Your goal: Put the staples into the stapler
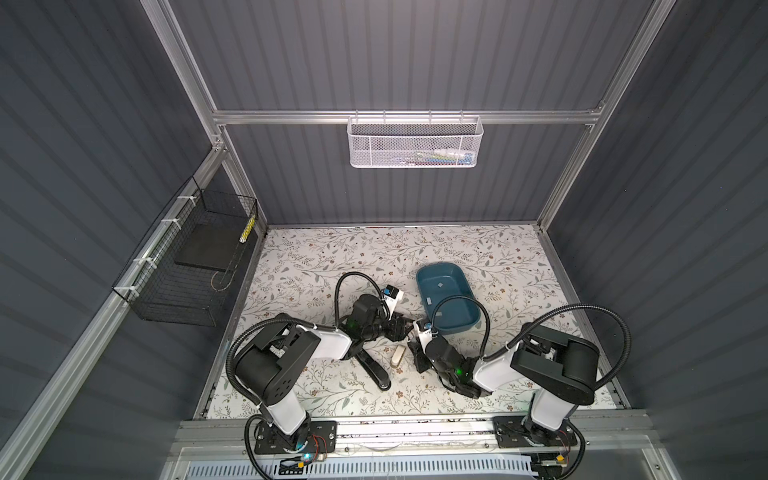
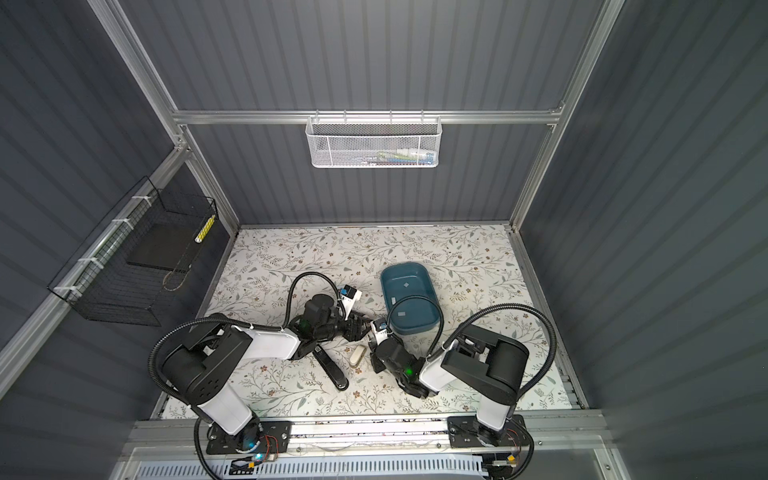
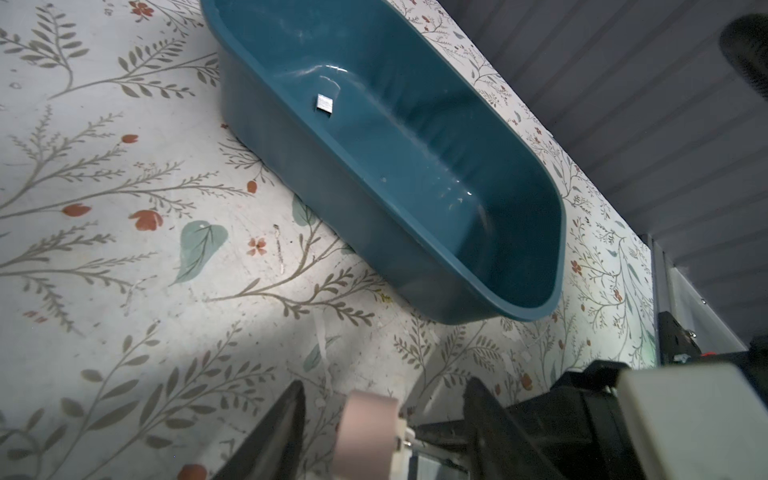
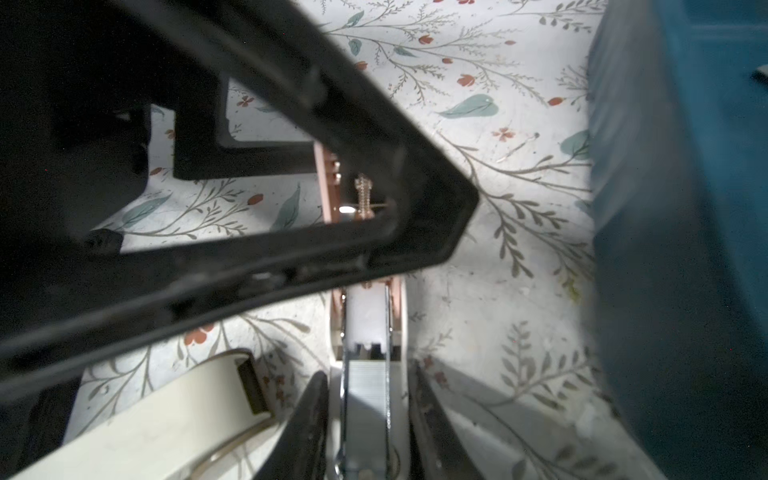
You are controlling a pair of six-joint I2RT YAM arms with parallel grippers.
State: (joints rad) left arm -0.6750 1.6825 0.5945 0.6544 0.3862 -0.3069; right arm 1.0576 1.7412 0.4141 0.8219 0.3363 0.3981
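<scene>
Arms from both sides meet over the middle of the tabletop (image 1: 332, 257) in both top views, above a cream stapler (image 1: 397, 356) whose lid lies swung open. A black stapler (image 1: 374, 370) lies near it, with nothing holding it. Behind them a blue tray (image 1: 459, 278) holds spare staples (image 1: 440, 285), small silver strips flat on its floor.

From the left wrist, the left end effector (image 3: 384, 399) stands spread around the cream stapler's pinkish front end, with a gap showing on each side. One spare strip rests in the tray beyond.

From the right wrist, the right end effector (image 4: 368, 372) is pinching the cream stapler's open channel by its side walls. A loaded strip (image 4: 365, 395) already sits flat in that channel.

Such a strip is probably light, stiff and slick, and likely to snap along its glued joints if bent. It is best taken across its narrow width by the long edges, near the middle, with a gentle squeeze. Closing the lid looks like the remaining step.
</scene>
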